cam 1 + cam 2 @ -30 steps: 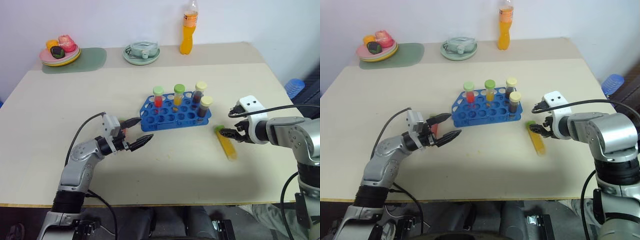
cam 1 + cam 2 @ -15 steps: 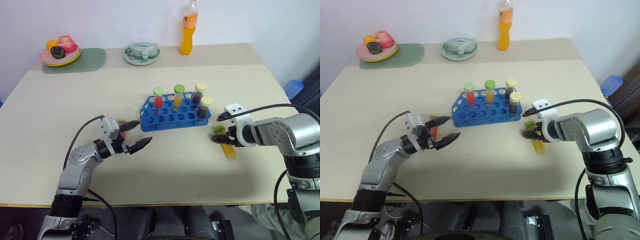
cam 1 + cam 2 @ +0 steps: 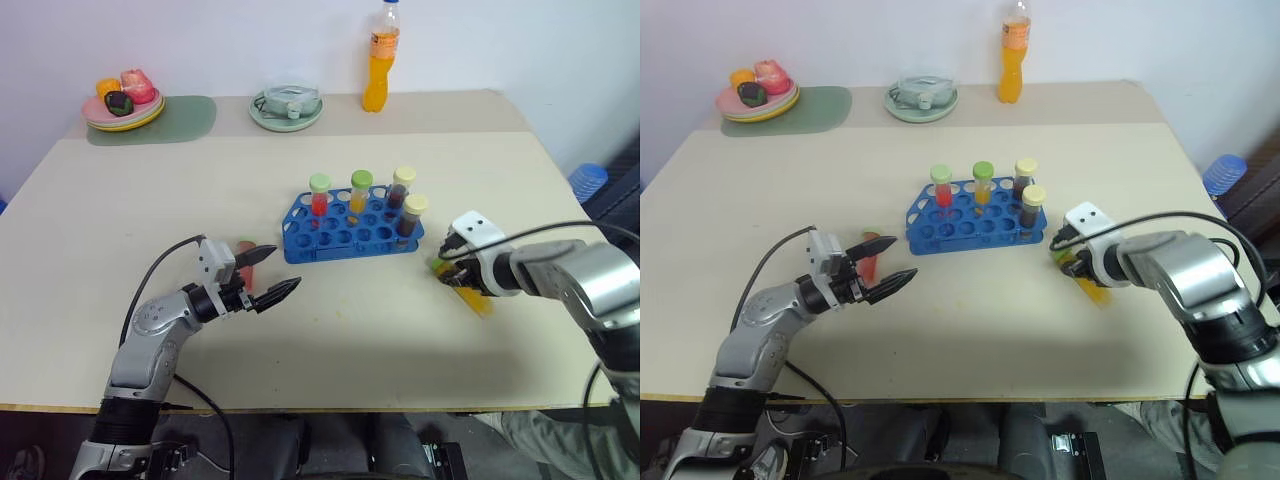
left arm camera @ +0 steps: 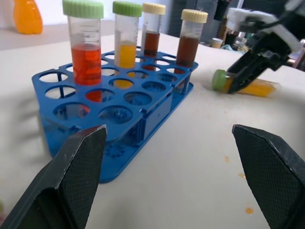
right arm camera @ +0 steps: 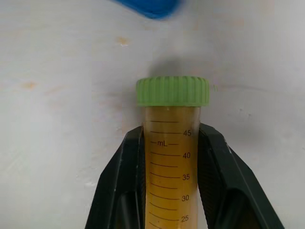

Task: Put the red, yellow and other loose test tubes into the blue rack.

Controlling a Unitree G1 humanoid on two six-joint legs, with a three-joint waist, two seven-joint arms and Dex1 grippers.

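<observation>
One yellow tube (image 5: 172, 157), light, stiff and likely slick, lies at the blue rack's (image 3: 352, 232) four o'clock; right gripper (image 5: 172, 164) clamps it below the cap, left gripper (image 3: 268, 273) spread empty.

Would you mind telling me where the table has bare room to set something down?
Bare: the left stretch between the plate and the left hand, and the front edge between both hands. Crowded: around the rack, the red tube and the right hand shut on the yellow tube.
</observation>
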